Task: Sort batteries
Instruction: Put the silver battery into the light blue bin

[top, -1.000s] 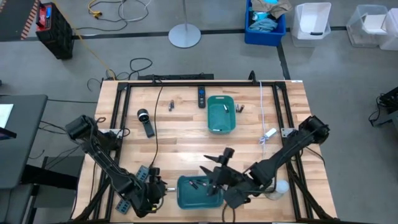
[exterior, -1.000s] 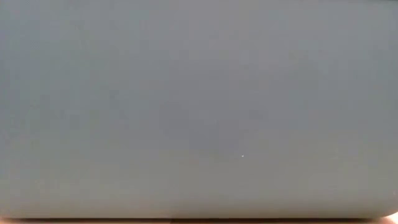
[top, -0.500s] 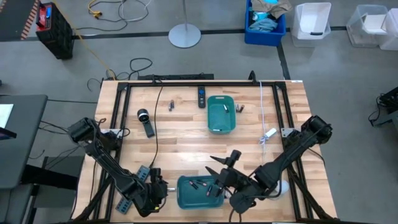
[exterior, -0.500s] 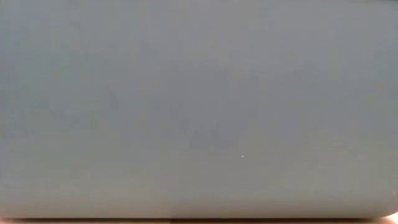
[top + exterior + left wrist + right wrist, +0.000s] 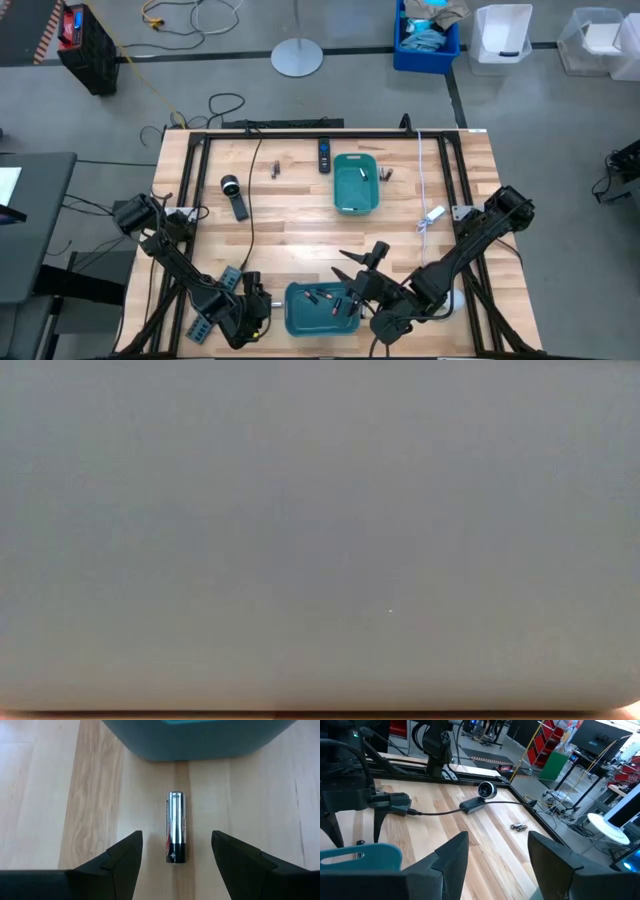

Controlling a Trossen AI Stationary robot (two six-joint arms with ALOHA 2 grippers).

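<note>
High view – wooden table (image 5: 290,215), grey floor (image 5: 120,110), blue bin (image 5: 425,42)

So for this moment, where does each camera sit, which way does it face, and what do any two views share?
High: overhead, straight down on the table, both arms visible.
Low: table height, blocked by a flat grey surface; no robot parts.
Left wrist: faces a battery between the left gripper fingers, beside the near teal bin.
Right wrist: past the open right gripper, across the table.
Shared: high and left wrist both show the near teal bin.
</note>
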